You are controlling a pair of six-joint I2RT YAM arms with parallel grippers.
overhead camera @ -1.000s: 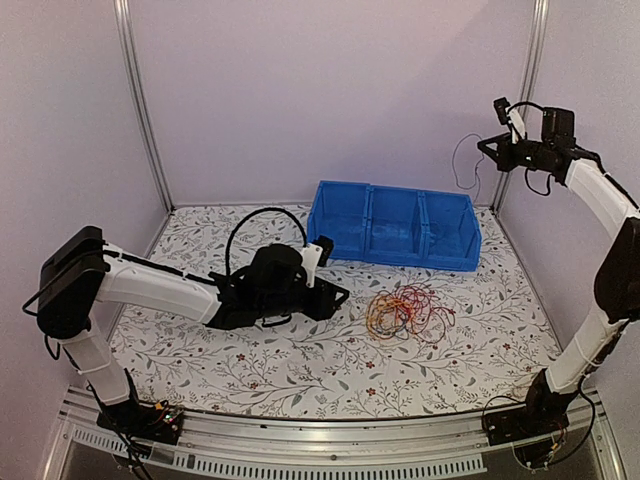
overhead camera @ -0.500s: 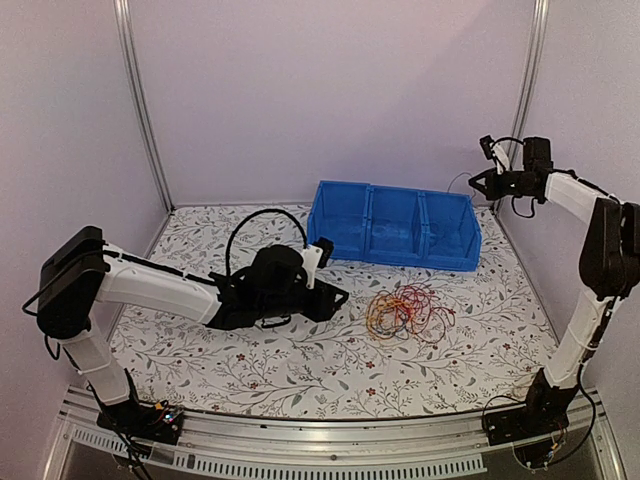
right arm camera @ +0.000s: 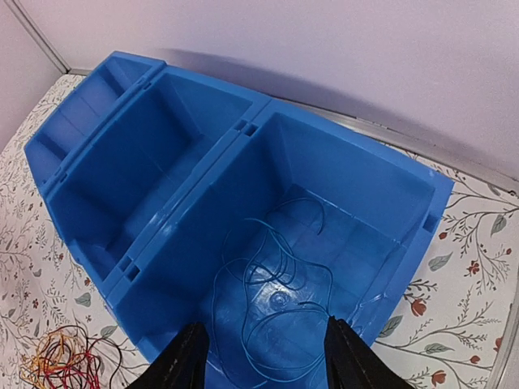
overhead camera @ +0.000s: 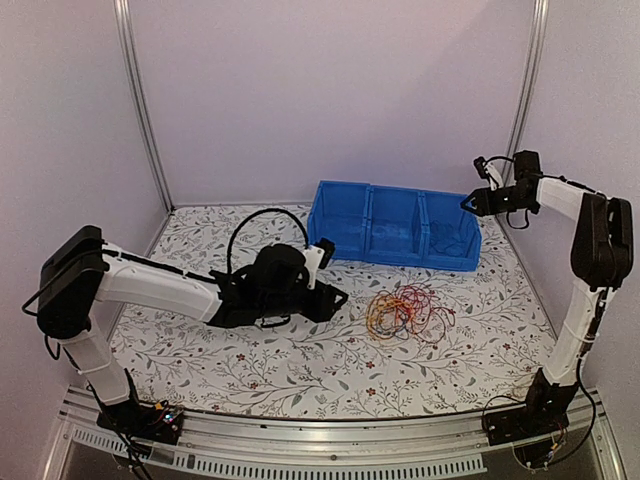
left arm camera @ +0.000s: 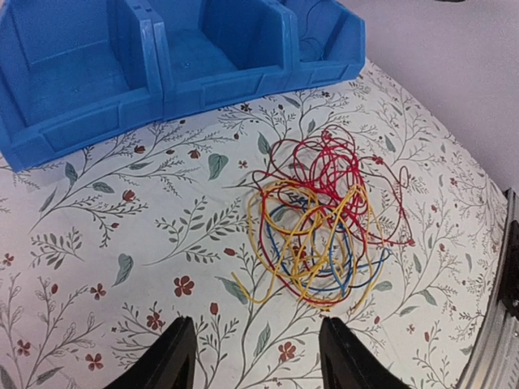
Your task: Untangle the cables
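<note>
My open, empty right gripper [right arm camera: 266, 340] hangs over the bin [right arm camera: 97, 105] at the far edge of the desk [overhead camera: 300, 370], a sorted blue cable [right arm camera: 276, 267] seemingly inside, while my left gripper [left arm camera: 255, 332], likewise open and empty, faces the cables [left arm camera: 324, 219].

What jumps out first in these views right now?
A tangle of red, yellow and blue cables lies on the floral tablecloth in front of the blue three-compartment bin. One thin blue cable lies loose in the bin's right end compartment, directly below the open right gripper.
</note>
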